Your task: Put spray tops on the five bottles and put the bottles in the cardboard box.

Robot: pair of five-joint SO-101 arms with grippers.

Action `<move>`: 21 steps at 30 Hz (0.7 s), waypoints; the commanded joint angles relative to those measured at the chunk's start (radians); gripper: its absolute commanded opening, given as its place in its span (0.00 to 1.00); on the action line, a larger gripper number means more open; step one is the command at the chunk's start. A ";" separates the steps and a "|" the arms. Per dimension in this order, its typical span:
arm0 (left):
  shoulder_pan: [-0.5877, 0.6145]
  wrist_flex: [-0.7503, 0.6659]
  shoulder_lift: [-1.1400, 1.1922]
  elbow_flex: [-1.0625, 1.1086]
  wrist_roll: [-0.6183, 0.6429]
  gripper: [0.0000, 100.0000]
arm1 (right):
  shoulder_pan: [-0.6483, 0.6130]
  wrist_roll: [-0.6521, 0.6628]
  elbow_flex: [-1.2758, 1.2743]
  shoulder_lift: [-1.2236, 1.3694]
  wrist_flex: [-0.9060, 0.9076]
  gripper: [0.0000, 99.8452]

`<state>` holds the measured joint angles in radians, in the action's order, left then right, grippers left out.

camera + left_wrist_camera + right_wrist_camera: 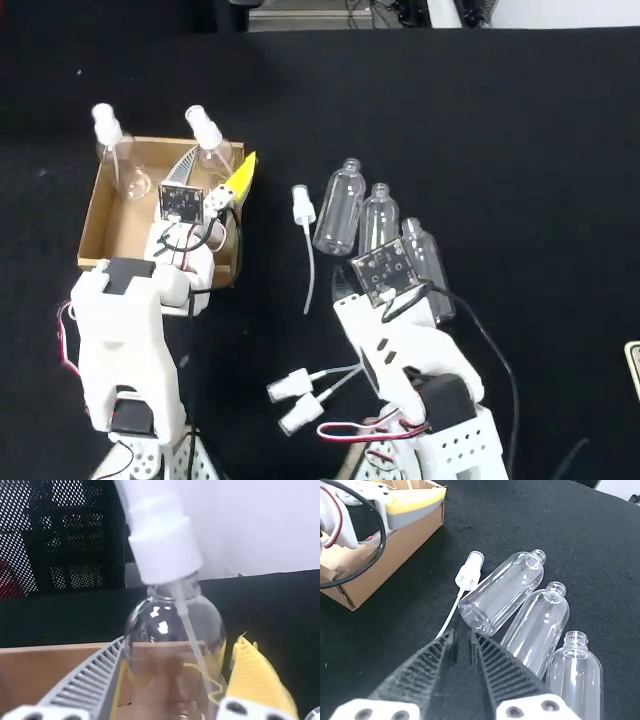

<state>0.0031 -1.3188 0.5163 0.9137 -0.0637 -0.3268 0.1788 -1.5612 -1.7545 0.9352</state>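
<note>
Your left arm (pixel 125 340) stands at 7 o'clock in the high view and stretches forward toward 1 o'clock with its wrist dipped low. The left gripper (pixel 219 157) has its grey and yellow jaws spread in a wide V. Your right arm (pixel 420 370) sits at 5 o'clock and leans toward 11 o'clock, wrist tilted down, while the right gripper (pixel 462 637) hangs low and empty, its black jaws only a narrow slit apart.

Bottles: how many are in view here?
5. In the cardboard box stand two with spray tops: the far-left bottle and the far-right bottle. Lying uncapped side by side on the table: the first bottle, the middle bottle, the third bottle. None seems hidden.
</note>
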 commanded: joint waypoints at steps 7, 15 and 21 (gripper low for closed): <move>0.008 -0.040 -0.121 0.039 -0.009 0.30 | 0.012 -0.006 0.015 -0.019 -0.017 0.02; 0.030 -0.008 -0.393 0.262 -0.008 0.30 | 0.012 -0.006 0.015 -0.019 -0.017 0.02; 0.058 0.233 -0.663 0.427 0.000 0.30 | 0.012 -0.006 0.013 -0.019 -0.015 0.02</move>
<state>0.0368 -1.1884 0.0130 1.2789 -0.0637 -0.3268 0.1788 -1.5612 -1.7545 0.9352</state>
